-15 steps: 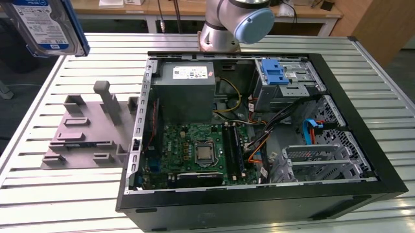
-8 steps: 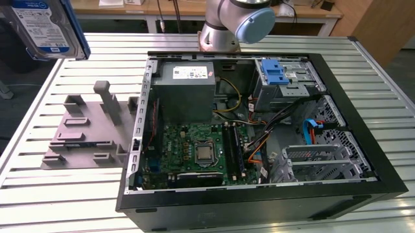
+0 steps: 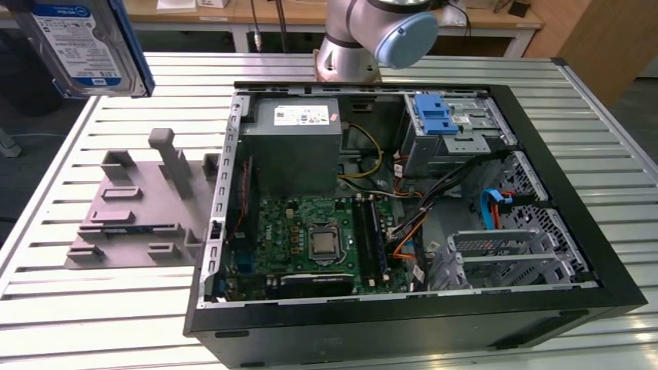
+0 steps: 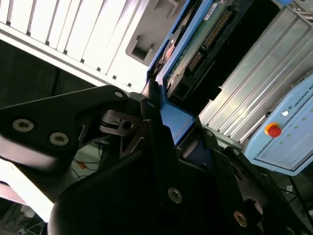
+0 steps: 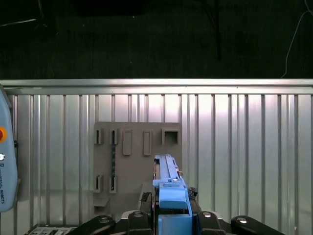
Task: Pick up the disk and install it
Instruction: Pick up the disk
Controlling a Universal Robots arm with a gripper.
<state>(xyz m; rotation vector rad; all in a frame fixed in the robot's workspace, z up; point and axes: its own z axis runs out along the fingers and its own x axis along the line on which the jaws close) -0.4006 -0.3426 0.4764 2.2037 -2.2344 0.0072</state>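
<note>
- The gripper (image 4: 171,115) held the disk (image 3: 85,42) by its blue carrier frame (image 5: 168,196), with the fingers closed on both sides of it.
- The disk hung in the air, over the grey fixture (image 3: 139,204) on the slatted table (image 3: 92,308).
- The open computer case (image 3: 411,327) lay just beside the fixture, on the exterior view's right.

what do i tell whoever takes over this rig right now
Gripper: shut on the disk, clamping its blue carrier.
Disk: held in the air at the exterior view's left, off the table, by the grey fixture.
Done: disk picked up.
Left: the install; the disk is not yet in the open computer case.
</note>
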